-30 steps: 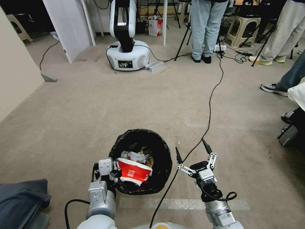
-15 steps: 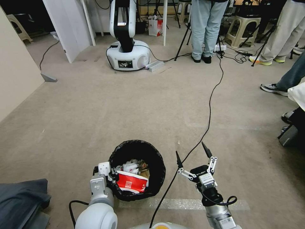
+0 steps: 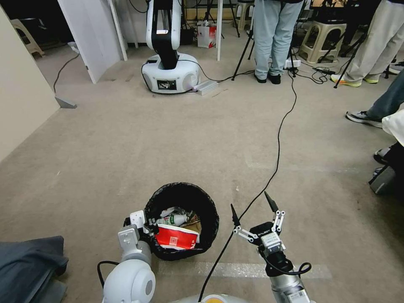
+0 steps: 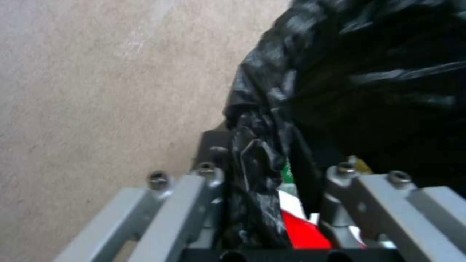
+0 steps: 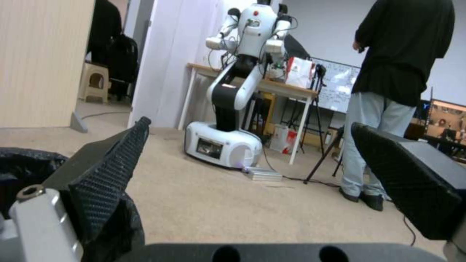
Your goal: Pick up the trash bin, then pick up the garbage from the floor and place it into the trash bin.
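The trash bin (image 3: 182, 198), lined with a black bag, is low in front of me on the beige carpet floor (image 3: 126, 139). Inside it lies garbage: a red-white packet (image 3: 176, 237), a green-labelled bottle (image 3: 171, 219) and some brown paper (image 3: 194, 225). My left gripper (image 3: 146, 229) is opening at the bin's near-left rim; in the left wrist view the crinkled liner (image 4: 252, 160) is between its fingers (image 4: 194, 189). My right gripper (image 3: 251, 204) hovers open just right of the bin with nothing in it, and its pads (image 5: 111, 174) stand wide apart.
A black cable (image 3: 277, 139) runs across the carpet and passes the right gripper. Another white robot (image 3: 168, 71) stands at the back, with people's legs (image 3: 269, 42), stools and tripods beyond. Shoes (image 3: 362, 118) are at the right, grey cloth (image 3: 29, 261) at lower left, and a pale tape line (image 3: 235, 269) lies near me.
The bin has sunk lower with my left arm, which has come down. The right gripper dropped slightly and stays open.
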Controlling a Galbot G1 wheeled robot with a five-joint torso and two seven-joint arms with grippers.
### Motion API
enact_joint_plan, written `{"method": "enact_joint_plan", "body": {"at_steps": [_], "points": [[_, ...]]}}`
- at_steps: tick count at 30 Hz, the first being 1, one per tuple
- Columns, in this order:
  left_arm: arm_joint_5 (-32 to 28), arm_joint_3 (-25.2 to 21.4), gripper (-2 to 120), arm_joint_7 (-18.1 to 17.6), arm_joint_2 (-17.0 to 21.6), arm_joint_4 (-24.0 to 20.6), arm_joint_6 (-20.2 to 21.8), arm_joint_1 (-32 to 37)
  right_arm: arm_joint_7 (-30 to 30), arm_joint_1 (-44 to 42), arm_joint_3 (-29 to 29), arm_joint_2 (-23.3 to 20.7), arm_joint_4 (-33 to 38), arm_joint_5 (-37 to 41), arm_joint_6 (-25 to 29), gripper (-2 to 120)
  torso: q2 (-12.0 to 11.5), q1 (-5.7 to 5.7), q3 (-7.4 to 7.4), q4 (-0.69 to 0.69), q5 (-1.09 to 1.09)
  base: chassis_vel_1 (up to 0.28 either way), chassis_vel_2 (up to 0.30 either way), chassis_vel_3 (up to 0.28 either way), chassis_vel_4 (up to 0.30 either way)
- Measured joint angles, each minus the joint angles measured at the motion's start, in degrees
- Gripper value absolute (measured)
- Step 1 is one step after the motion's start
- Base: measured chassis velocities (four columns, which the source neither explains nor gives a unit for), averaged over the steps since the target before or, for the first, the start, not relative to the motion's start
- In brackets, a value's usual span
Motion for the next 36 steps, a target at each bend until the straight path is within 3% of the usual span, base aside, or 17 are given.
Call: {"method": "enact_joint_plan", "body": {"at_steps": [5,8,12,15,18,24,28,32,35,36], "points": [[-0.1,0.0,42,0.0,0.0,-0.4,-0.5,-0.2,-0.1,0.0,0.0,0.1,-0.3,-0.1,0.1,100,0.0,0.0,0.0,0.01,0.01,0.0,0.0,0.0,0.0],[-0.3,-0.4,59,0.1,0.0,-0.6,-1.4,-0.5,-0.5,-0.1,0.0,0.2,-0.7,-0.3,0.3,100,0.0,0.0,0.0,0.01,0.02,0.0,0.0,0.0,0.0],[-0.5,-0.7,67,0.2,0.0,-0.7,-1.8,-0.7,-0.6,-0.1,-0.1,0.2,-0.8,-0.4,0.3,100,0.0,0.0,0.0,0.01,0.03,0.0,0.0,0.0,0.0],[-1.4,-1.9,92,0.3,0.0,-1.0,-2.3,-1.6,-1.0,-0.4,-0.2,0.3,-1.0,-0.7,0.7,100,0.0,0.0,0.0,0.01,0.03,0.0,0.0,0.0,0.0],[-1.8,-2.5,99,0.3,0.1,-1.1,-2.3,-2.0,-1.1,-0.5,-0.2,0.3,-1.0,-0.7,0.7,100,0.0,0.0,0.0,0.01,0.03,0.0,0.0,0.0,0.0],[-0.5,-2.9,100,0.3,0.3,-2.1,-3.1,-1.2,-1.2,-0.6,-0.1,0.2,-0.9,-0.7,0.8,100,0.0,0.0,-0.01,0.02,0.03,0.0,0.0,0.0,0.0],[3.7,-2.7,100,0.7,0.6,-3.7,-4.5,1.1,-1.0,-0.6,-0.1,0.3,-0.9,-0.7,0.8,100,0.0,0.0,-0.01,0.01,0.03,0.0,0.0,0.0,0.0],[10.4,-1.5,100,2.7,1.3,-5.7,-9.1,5.2,2.0,-0.8,-0.5,0.6,0.1,0.5,-0.2,100,0.0,0.0,-0.01,0.02,0.03,0.0,0.0,0.0,0.0],[19.8,0.3,100,9.0,1.8,-6.6,-19.2,10.5,6.0,-1.2,-0.9,1.1,2.0,1.3,-1.3,100,0.0,0.0,-0.01,0.02,0.04,0.0,0.0,0.0,0.0],[19.8,0.3,100,9.0,1.8,-6.6,-19.2,10.5,6.0,-1.2,-0.9,1.1,2.0,1.3,-1.3,100,0.0,0.0,-0.01,0.02,0.04,0.0,0.0,0.0,0.0]]}}
